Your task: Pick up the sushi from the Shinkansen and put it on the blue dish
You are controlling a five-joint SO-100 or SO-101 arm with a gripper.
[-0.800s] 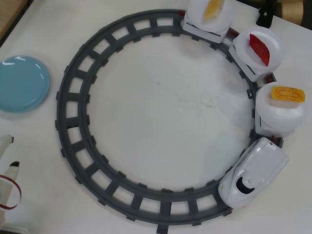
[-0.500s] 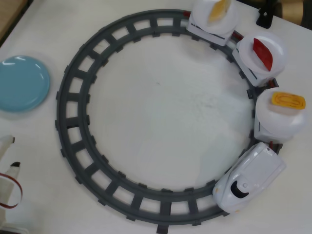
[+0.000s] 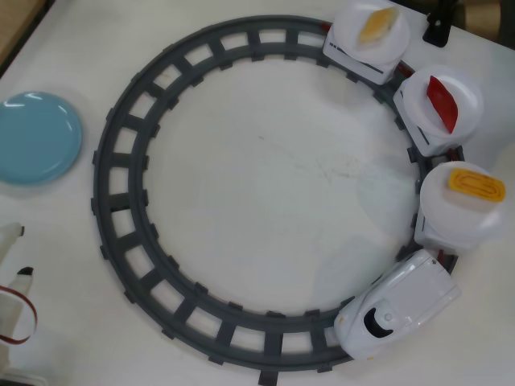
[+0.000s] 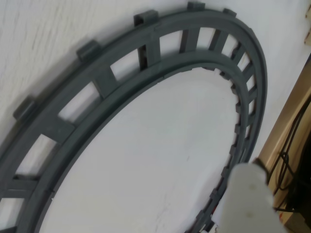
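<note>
In the overhead view the white Shinkansen (image 3: 398, 310) stands on the lower right of the grey ring track (image 3: 121, 201), pulling three cars with round white plates. On the first plate lies a yellow-orange sushi (image 3: 476, 185). A red wedge piece (image 3: 442, 103) sits on the second, and another yellow-orange piece (image 3: 376, 26) on the third. The blue dish (image 3: 36, 137) rests empty at the left edge, outside the track. White parts of my gripper (image 3: 16, 277) with a red wire show at the bottom left, far from the train. How its jaws stand is unclear.
The wrist view looks along the grey track (image 4: 112, 92) on the white table, with a blurred white shape (image 4: 250, 199) at the bottom right. A wooden edge and black cables (image 4: 291, 145) lie beyond the table at the right.
The train has run clockwise along the track: the locomotive slid down and left, and the three cars followed. The arm and the blue dish have not moved.
</note>
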